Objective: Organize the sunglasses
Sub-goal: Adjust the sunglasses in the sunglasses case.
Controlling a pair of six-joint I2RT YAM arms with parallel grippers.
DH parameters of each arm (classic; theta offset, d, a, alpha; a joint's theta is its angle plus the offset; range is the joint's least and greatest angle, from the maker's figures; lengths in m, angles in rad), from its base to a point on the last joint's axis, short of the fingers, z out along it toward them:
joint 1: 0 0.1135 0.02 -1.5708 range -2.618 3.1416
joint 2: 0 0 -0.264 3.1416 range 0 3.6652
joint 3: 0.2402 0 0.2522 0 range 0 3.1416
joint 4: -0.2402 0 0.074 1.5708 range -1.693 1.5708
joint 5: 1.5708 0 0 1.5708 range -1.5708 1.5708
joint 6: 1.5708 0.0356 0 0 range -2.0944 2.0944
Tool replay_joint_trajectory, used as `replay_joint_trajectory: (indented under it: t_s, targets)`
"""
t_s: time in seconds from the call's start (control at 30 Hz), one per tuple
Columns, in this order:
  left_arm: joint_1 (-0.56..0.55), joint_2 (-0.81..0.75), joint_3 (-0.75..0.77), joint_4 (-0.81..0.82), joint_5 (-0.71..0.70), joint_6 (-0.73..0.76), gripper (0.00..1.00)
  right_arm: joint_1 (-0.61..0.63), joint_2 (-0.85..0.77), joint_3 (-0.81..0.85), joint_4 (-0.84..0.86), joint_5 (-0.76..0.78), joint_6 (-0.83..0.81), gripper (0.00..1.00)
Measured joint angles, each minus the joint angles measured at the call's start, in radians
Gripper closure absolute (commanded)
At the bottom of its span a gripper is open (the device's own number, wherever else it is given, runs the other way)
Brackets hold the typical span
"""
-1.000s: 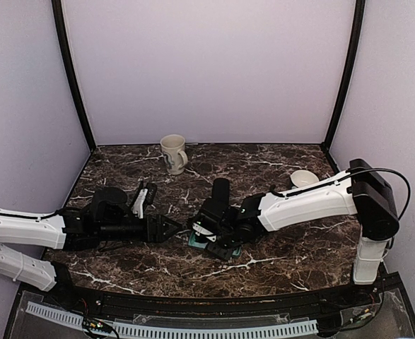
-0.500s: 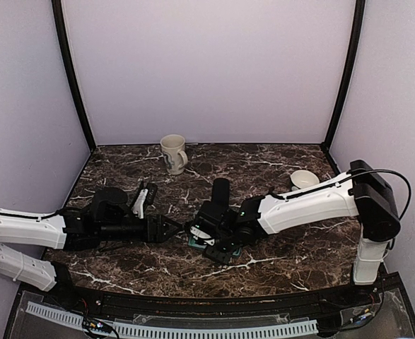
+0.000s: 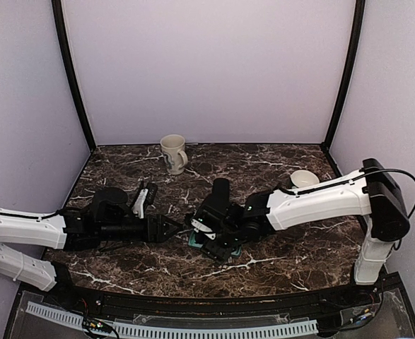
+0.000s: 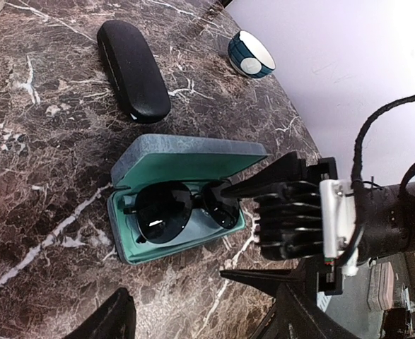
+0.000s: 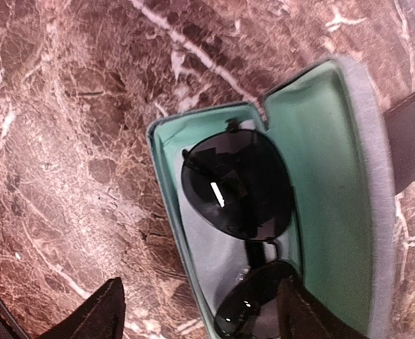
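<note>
Left arm [image 3: 23,229]: white and black, reaching in low from the left edge of the overhead view toward the centre.
Left gripper [image 3: 177,227]: its fingers stand apart with nothing between them; the tips point right and stop just short of the open case. In its own wrist view the two dark fingers [image 4: 115,318] frame the bottom of the picture.
Mug [image 3: 173,153]: cream, upright, upper centre-left of the overhead view, near the back wall.
Table [image 3: 278,261]: dark brown marble pattern with white veins.
Right gripper [image 4: 230,232]: at the centre of the overhead view, at the right of the left wrist view. Its fingers are spread and grip nothing. One fingertip [image 4: 228,190] reaches over the right lens of the sunglasses; whether it touches cannot be told.
Grey-blue case [image 4: 186,159]: open, lid raised, teal lining, lying flat on the table at the centre of the left wrist view.
Sunglasses [image 5: 239,187]: thin-framed, round dark lenses, lying folded inside the open case.
Black case [image 4: 133,68]: oblong, closed, upper left of the left wrist view, just behind the open case.
Bowl [image 3: 304,178]: small, pale inside, dark blue outside, right of centre toward the back.
Right arm [image 3: 320,201]: white, stretching from its base at the lower right across to the centre.
</note>
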State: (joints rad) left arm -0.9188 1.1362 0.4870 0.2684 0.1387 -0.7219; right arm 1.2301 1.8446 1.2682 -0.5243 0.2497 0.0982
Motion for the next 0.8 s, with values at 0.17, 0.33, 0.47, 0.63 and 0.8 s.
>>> replay_joint_trajectory:
  t_s: [0.17, 0.33, 0.47, 0.63, 0.8]
  targets:
    - [0.000, 0.000, 0.000, 0.005, 0.001, 0.000, 0.30, 0.000, -0.037, -0.006, -0.001, 0.031, 0.022, 0.13]
    - [0.000, 0.000, -0.006, 0.008, 0.003, 0.000, 0.31, -0.002, -0.037, -0.031, -0.016, 0.057, 0.043, 0.07]
    - [0.000, 0.000, -0.008, 0.008, 0.003, 0.000, 0.30, -0.007, -0.034, -0.033, -0.029, 0.066, 0.050, 0.05]
    - [0.000, 0.000, -0.010, 0.008, 0.003, 0.000, 0.31, -0.011, -0.012, -0.033, -0.030, 0.066, 0.053, 0.05]
    - [0.000, 0.000, -0.010, 0.008, 0.003, 0.000, 0.30, -0.013, 0.005, -0.033, -0.031, 0.070, 0.053, 0.04]
